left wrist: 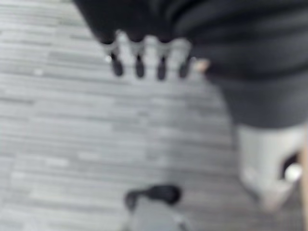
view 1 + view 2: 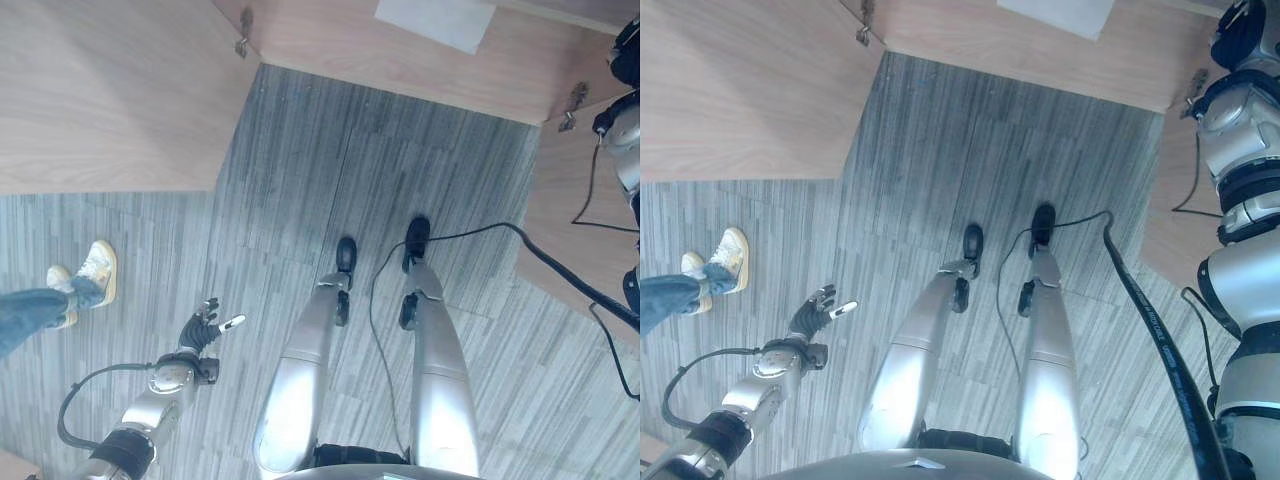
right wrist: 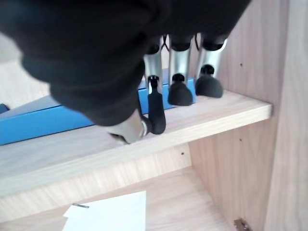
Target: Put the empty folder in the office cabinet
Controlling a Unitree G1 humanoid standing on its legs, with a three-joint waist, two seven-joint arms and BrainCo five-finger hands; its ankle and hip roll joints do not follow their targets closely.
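The blue folder (image 3: 48,120) lies flat on a light wooden shelf (image 3: 216,113) inside the office cabinet. My right hand (image 3: 180,72) reaches over that shelf with its fingers curled nearly shut, their dark tips (image 3: 181,94) at the folder's near edge, and the thumb (image 3: 155,113) down on the shelf board. Whether the tips press on the folder I cannot tell. My left hand (image 2: 203,328) hangs low beside me over the grey floor, fingers relaxed and spread, holding nothing; its fingers (image 1: 139,57) show straight in the left wrist view.
The cabinet stands open ahead: one door (image 2: 100,90) swung out on the left, another (image 2: 580,200) on the right. A white sheet (image 2: 435,20) lies on the cabinet's bottom board (image 2: 400,60). A person's jeans leg and shoes (image 2: 92,275) are at the left.
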